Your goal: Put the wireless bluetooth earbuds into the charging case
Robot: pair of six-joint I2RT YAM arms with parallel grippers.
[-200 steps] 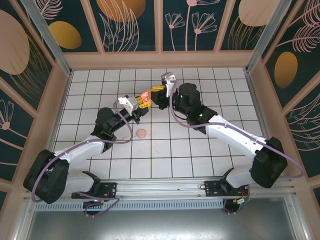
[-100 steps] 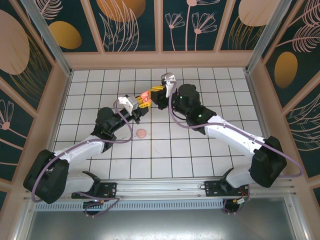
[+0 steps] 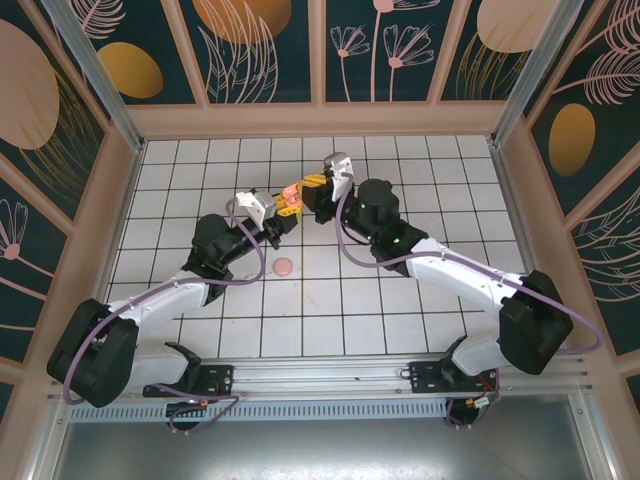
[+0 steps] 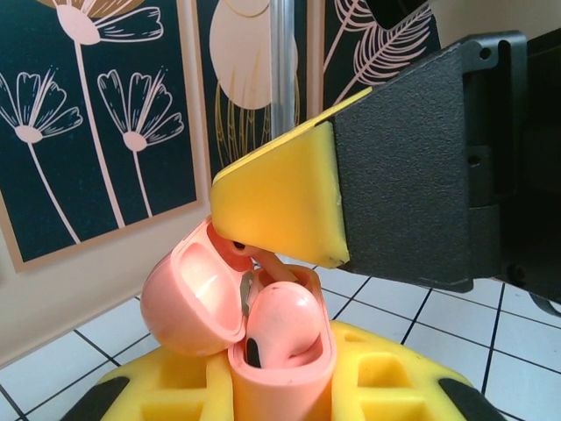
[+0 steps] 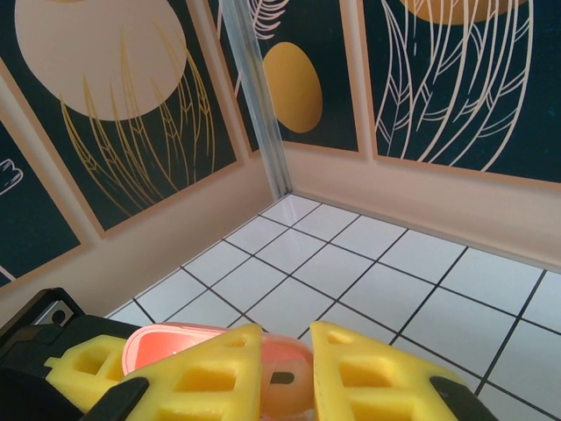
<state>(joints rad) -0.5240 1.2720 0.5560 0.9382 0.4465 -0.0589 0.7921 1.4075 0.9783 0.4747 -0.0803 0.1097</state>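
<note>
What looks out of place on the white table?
A round coral-pink object lies loose on the white tiled table, near the left gripper holding the coral-pink charging case; I cannot tell what it is. Nothing else stands out.

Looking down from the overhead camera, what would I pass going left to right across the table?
Left arm → open pink earbud case, held up where the two arms meet → right arm.

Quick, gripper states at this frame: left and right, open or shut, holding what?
Left gripper: closed on the coral-pink charging case.
Right gripper: closed on a coral-pink earbud.
</note>
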